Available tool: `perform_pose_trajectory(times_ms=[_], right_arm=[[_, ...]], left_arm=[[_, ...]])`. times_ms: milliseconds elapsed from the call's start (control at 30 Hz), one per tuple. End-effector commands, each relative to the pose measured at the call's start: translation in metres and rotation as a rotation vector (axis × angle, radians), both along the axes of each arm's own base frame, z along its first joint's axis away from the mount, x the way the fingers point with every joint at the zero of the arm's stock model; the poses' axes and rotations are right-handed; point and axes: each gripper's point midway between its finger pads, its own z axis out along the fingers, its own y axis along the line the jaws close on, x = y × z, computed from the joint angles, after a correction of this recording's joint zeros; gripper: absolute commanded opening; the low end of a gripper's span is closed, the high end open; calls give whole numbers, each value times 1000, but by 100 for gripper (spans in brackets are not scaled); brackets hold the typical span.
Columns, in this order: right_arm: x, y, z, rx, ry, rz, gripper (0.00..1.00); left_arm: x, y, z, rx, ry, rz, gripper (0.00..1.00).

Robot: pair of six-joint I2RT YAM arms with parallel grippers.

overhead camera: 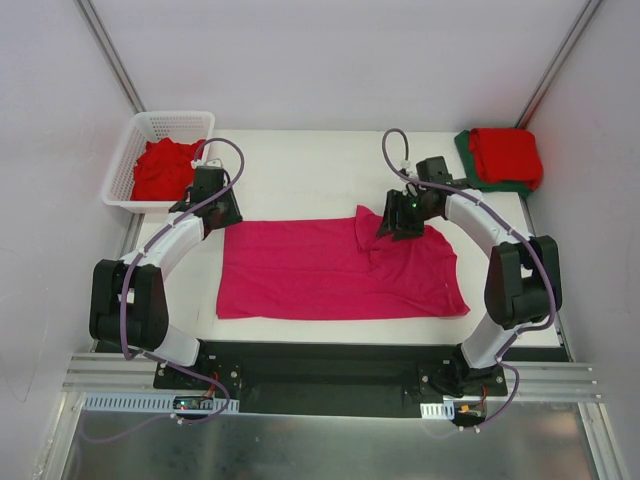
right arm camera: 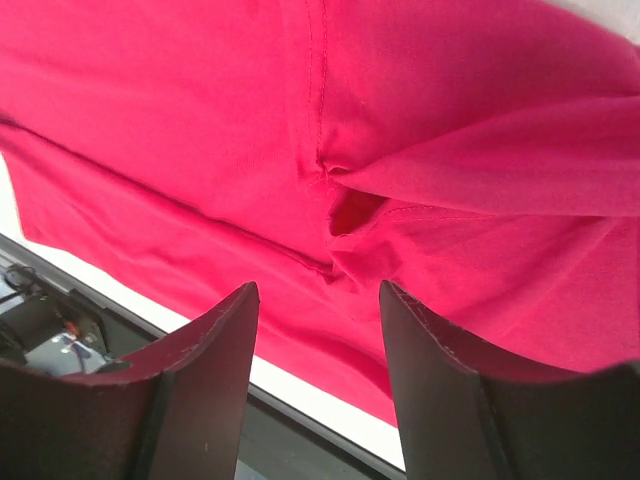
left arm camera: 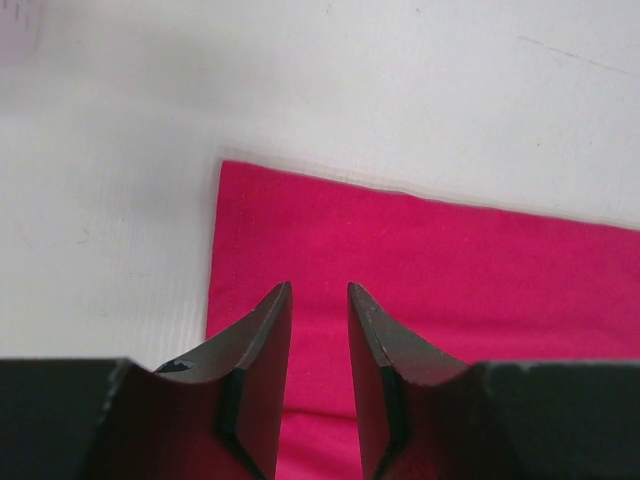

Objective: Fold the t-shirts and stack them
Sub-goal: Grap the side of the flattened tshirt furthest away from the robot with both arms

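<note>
We see the magenta t-shirt [overhead camera: 335,270] spread mostly flat mid-frame on the table [overhead camera: 300,160]. The left gripper [left arm camera: 318,290] hovers over its upper-left corner, fingers narrowly parted and seemingly grasping nothing. The right gripper [right arm camera: 318,290], fingers released wide, hangs over its rumpled fold, right of centre.

Cloth and plastic, mostly matt.
Magenta t-shirt [overhead camera: 320,270] soft matt cloth; basket [overhead camera: 120,175] white plastic lattice; table [overhead camera: 300,170] matt white, smooth.
</note>
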Motion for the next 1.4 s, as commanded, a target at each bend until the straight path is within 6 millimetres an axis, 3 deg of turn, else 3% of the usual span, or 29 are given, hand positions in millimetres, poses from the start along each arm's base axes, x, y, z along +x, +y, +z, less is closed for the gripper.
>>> perform_pose_trajectory(times_ms=[0, 200, 400, 500, 533, 633, 900, 1367], right_arm=[[3, 7, 7, -46, -68, 76, 55], [8, 4, -9, -245, -172, 147, 55], [18, 15, -19, -351, -259, 168, 56], [20, 20, -26, -425, -293, 190, 56], [19, 24, -32, -445, -291, 209, 55], [20, 28, -43, -476, -291, 220, 56], [18, 47, -60, -516, -295, 277, 56], [31, 60, -34, -501, -352, 275, 56]], left_arm=[[2, -7, 14, -33, -45, -5, 28], [3, -8, 14, -37, -46, 0, 30], [2, -6, 14, -32, -47, 7, 34], [2, -4, 15, -27, -50, 12, 43], [2, -4, 15, -26, -50, 13, 53], [3, -3, 15, -19, -51, 20, 67], [3, -2, 14, -15, -50, 22, 72], [5, -3, 11, -16, -41, 19, 73]])
